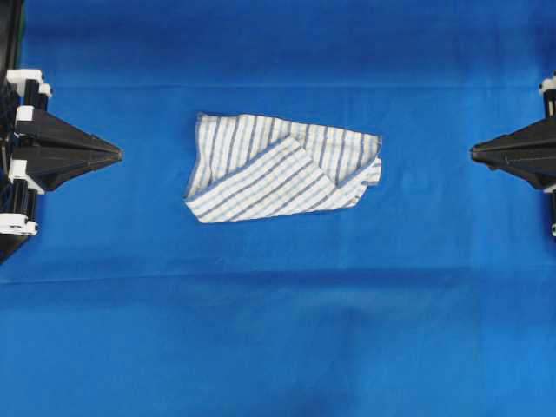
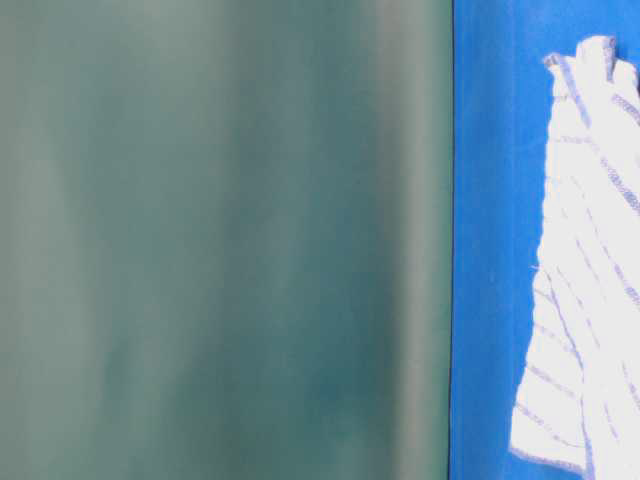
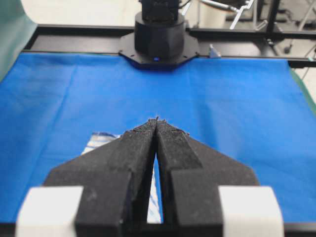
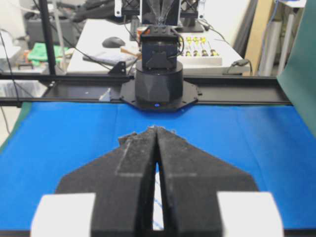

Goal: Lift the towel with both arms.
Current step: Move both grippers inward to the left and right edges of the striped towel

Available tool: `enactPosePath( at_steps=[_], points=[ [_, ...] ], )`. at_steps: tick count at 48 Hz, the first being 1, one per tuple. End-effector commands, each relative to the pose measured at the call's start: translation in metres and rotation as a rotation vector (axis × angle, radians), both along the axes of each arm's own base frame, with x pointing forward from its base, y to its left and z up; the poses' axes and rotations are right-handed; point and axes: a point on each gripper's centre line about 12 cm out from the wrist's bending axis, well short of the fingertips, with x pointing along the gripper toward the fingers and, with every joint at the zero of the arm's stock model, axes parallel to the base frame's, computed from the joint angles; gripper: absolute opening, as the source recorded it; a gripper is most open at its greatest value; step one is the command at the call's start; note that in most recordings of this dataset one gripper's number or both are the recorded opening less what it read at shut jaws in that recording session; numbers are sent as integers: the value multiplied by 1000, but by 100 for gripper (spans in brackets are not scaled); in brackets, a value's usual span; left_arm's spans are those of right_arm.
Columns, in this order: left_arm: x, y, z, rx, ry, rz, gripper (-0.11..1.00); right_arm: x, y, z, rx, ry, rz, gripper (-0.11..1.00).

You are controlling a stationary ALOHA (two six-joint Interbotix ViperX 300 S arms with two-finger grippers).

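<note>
Mid-table on the blue cloth (image 1: 278, 330) lies the striped towel (image 1: 282, 167), rumpled and untouched. Left gripper (image 1: 117, 154) and right gripper (image 1: 473, 153) sit well apart at either edge, fingers pressed together, empty. Everything left: reach, pinch, lift.

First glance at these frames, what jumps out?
The striped towel, crumpled with one corner folded over, lies mid-table on the blue cloth. The left gripper and right gripper point at it from opposite edges, both shut, neither touching it.
</note>
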Motion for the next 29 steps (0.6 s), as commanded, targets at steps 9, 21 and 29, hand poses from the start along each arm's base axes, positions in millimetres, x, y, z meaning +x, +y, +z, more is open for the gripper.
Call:
enactPosePath(
  at_steps=[9,21,29],
  points=[
    [2,-1,2,-6,11,-2,0,9,0,10,-6,44,-1,0],
    [8,-1,-8,-3,54,-4,0,28,-1,-4,-7,158,-3,0],
    [14,-1,-17,-1,94,-3,0,38,-3,-21,-1,233,-14,0]
  ],
)
